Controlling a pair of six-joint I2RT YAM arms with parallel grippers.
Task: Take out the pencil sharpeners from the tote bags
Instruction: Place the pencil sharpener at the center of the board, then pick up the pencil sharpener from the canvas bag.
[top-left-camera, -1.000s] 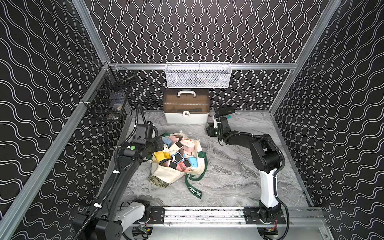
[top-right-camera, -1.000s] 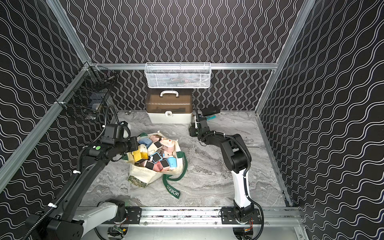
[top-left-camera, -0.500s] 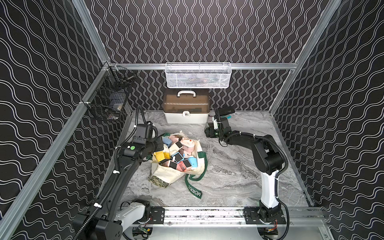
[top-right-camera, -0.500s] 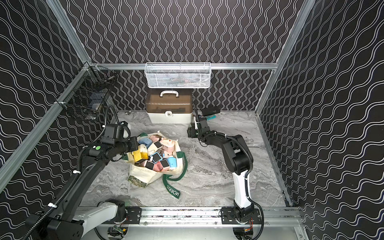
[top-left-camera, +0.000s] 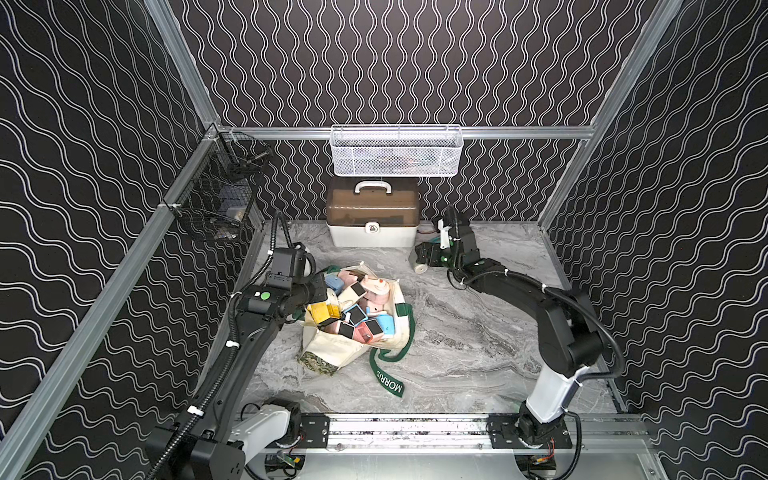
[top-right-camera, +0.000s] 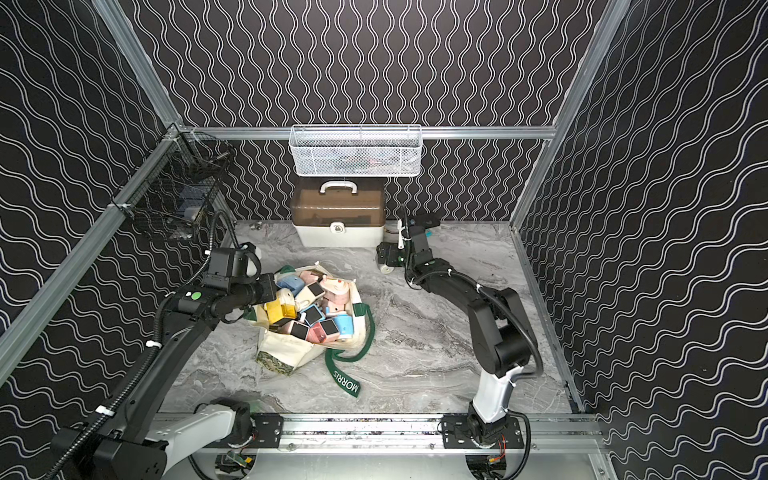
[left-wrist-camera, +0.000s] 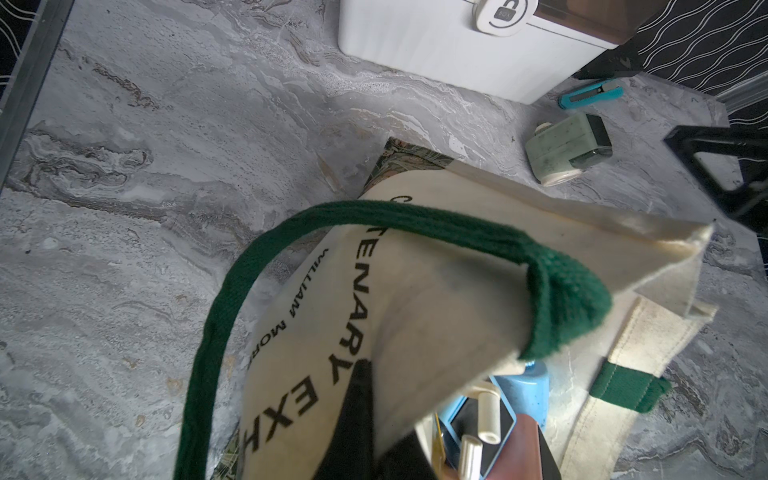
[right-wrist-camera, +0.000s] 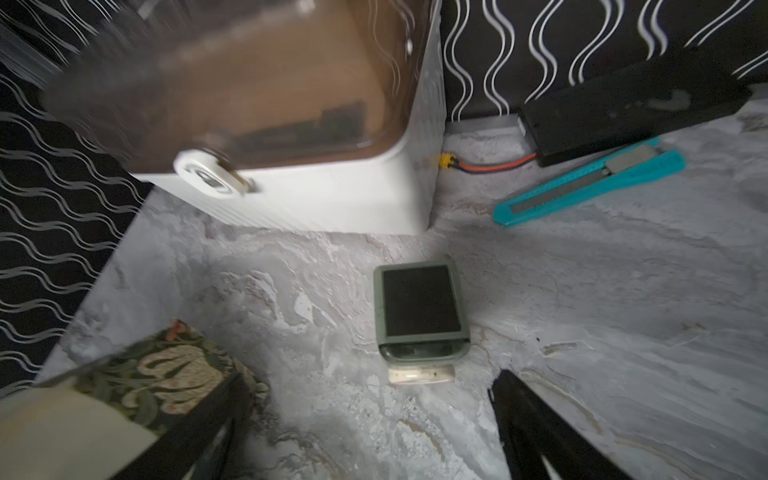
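- The left jaws were shut on the left rim of the tote bag (top-left-camera: 332, 353). In the left wrist view, the cream canvas ran between the dark tips. I judged that the left arm (top-left-camera: 257, 332) was busy keeping the mouth of the bag open.
- The right jaws stood wide apart and held nothing.
- One pale green sharpener (right-wrist-camera: 419, 309) lay free on the surface (top-left-camera: 478, 340), flat, with its dark panel up. It was just ahead of the right jaws, in line with the gap between them, and touched neither tip. Its long axis ran straight away from the jaws, with the cream end nearest to them.
- In a top view this sharpener was just right of the near right corner of the white-and-brown case (top-left-camera: 372, 235). The teal tool (right-wrist-camera: 590, 183) lay farther back, by the wall.
- The other pencil sharpeners (top-left-camera: 357, 316) were heaped in the open mouth of the bag, in the middle of the surface. They lay to the left and nearer than the right jaws, well apart from them.
- In my judgement, the coming move turned on this relation. The right arm (top-left-camera: 511, 286) was the free one and had to swing left and near to reach the heap.
- The pink sharpener (top-left-camera: 376, 289) on the far right of the heap was the closest to it.
- I could see only one sharpener outside the bag, so most of the task remained.
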